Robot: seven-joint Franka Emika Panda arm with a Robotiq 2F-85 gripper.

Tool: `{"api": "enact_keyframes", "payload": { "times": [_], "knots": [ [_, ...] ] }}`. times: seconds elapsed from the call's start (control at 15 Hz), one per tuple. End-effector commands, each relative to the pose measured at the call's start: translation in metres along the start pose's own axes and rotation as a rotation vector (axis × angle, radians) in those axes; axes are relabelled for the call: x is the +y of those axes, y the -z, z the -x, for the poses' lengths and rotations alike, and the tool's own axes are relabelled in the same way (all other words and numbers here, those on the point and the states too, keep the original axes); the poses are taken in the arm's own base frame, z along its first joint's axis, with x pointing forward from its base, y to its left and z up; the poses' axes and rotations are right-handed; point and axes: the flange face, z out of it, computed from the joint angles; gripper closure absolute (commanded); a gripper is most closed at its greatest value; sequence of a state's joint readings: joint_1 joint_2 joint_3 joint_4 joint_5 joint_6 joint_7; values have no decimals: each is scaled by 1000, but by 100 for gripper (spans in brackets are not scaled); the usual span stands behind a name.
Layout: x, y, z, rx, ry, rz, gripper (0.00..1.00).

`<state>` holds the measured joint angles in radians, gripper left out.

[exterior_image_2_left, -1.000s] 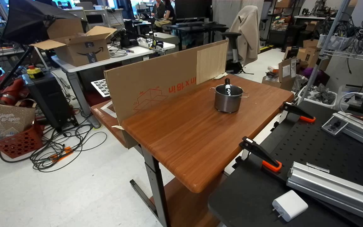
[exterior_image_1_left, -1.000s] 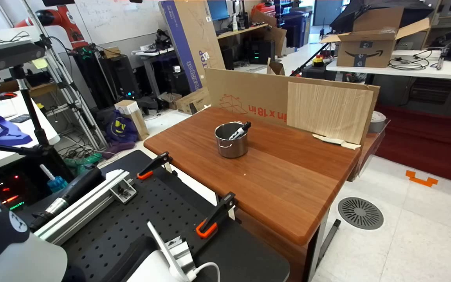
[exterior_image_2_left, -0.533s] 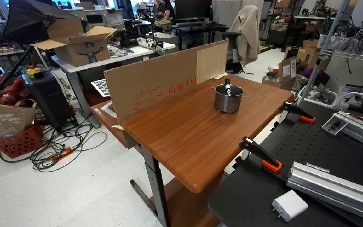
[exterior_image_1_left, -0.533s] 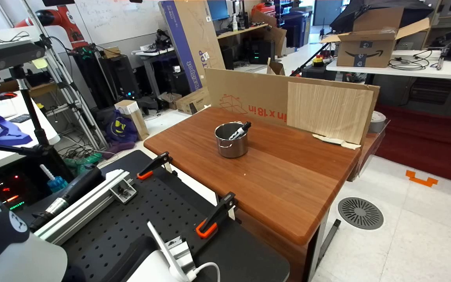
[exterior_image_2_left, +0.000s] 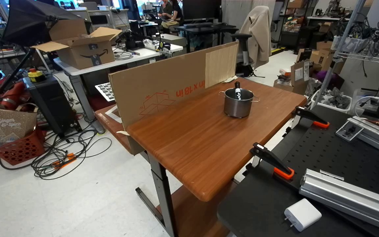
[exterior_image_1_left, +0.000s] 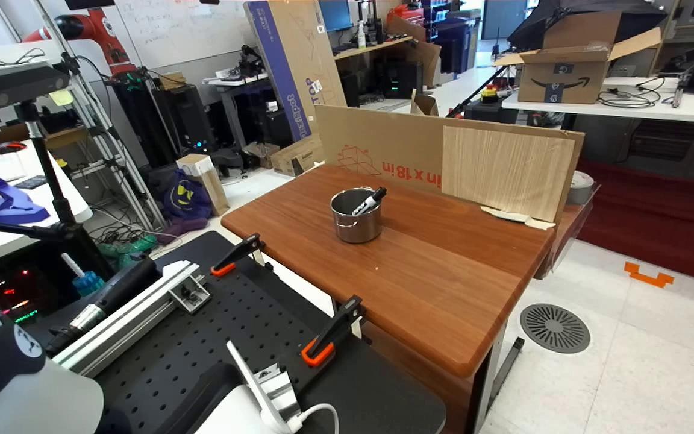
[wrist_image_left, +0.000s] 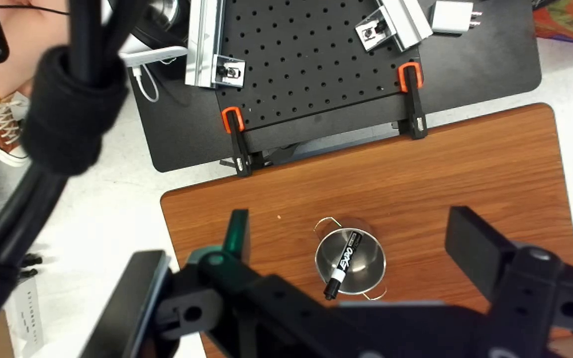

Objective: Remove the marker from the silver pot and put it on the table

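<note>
The black-and-white marker (exterior_image_1_left: 369, 202) leans inside the silver pot (exterior_image_1_left: 354, 229), its black cap sticking out over the rim. The same marker (exterior_image_2_left: 238, 93) and pot (exterior_image_2_left: 237, 108) show in an exterior view. The pot stands upright on the reddish-brown table (exterior_image_1_left: 437, 283). In the wrist view my gripper (wrist_image_left: 350, 215) is open and empty, with fingers wide apart. It is above the table, and the marker (wrist_image_left: 347, 256) and pot (wrist_image_left: 377, 253) appear between its fingers, well below and apart from them. The gripper is out of view in both exterior views.
A cardboard panel (exterior_image_1_left: 395, 141) stands along the table's far edge. A black perforated bench (exterior_image_1_left: 256, 313) adjoins the near edge. Two orange-and-black clamps (wrist_image_left: 412, 99) (wrist_image_left: 237, 139) sit at that joint. Metal rails (exterior_image_2_left: 350, 194) and a white charger (exterior_image_2_left: 303, 214) lie on the bench.
</note>
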<state>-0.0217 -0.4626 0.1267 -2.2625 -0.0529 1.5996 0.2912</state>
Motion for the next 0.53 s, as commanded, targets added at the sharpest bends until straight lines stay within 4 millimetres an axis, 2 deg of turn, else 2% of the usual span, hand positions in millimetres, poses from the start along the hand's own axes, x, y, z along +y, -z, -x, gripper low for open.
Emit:
{"api": "enact_keyframes", "payload": {
  "times": [0.0, 0.27, 0.47],
  "knots": [
    [-7, -6, -19, -5, -90, -46, 0],
    [-22, -28, -60, 10, -185, -117, 0],
    [-30, -54, -92, 9, -246, -177, 0]
  ]
}}
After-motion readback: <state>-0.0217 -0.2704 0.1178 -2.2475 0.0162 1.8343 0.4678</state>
